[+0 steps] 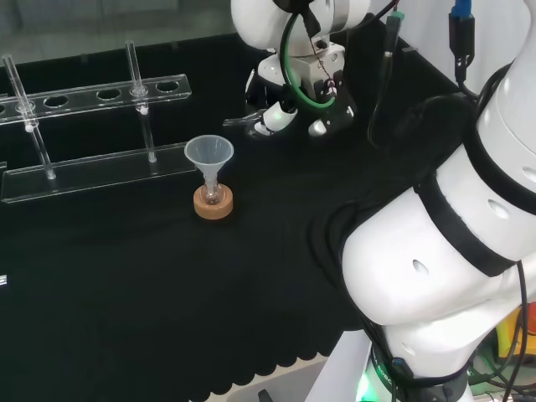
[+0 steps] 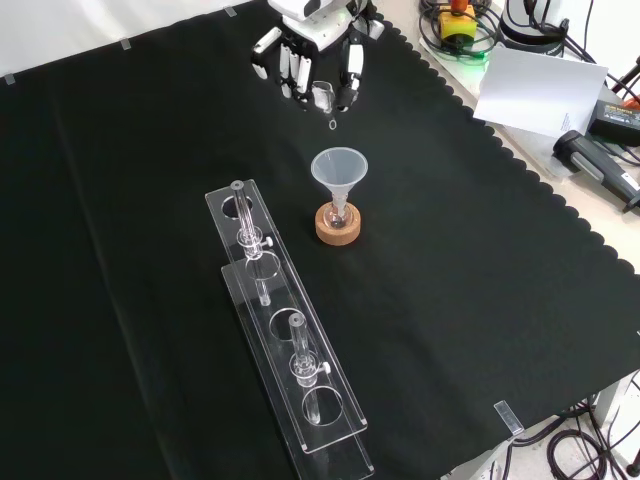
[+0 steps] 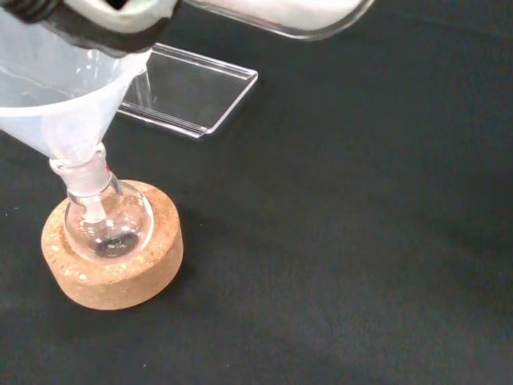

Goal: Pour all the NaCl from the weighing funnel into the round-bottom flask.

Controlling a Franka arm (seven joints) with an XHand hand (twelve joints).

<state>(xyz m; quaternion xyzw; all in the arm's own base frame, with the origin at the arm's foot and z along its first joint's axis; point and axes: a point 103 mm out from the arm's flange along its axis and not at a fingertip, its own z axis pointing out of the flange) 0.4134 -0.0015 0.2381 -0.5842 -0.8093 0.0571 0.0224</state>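
Nearest the front camera lies a clear rack (image 2: 290, 340) with a few tubes standing in it, running lengthwise toward the middle of the cloth (image 2: 480, 300). Just beside its far end sits the round flask (image 2: 339, 215) on a cork ring (image 2: 338, 226), with a plastic funnel (image 2: 339, 170) seated in its neck. From the wrist camera the flask's bulb (image 3: 107, 227) looks nearly empty, with only a small dark thing at the bottom.

Farther back, the hand (image 2: 310, 55) hovers above the cloth, its fingers curled round a small glass weighing funnel (image 2: 322, 97) whose spout points nearly level toward the plastic funnel but is apart from it. In the wrist view that glass vessel (image 3: 280, 16) holds white powder, so the salt seems not yet poured.

To do this well, I judge the hand should bring the spout over the middle of the plastic funnel's mouth before tilting further, then tip slowly so the powder slides rather than dumps. Knocking the funnel could topple the flask off its ring.
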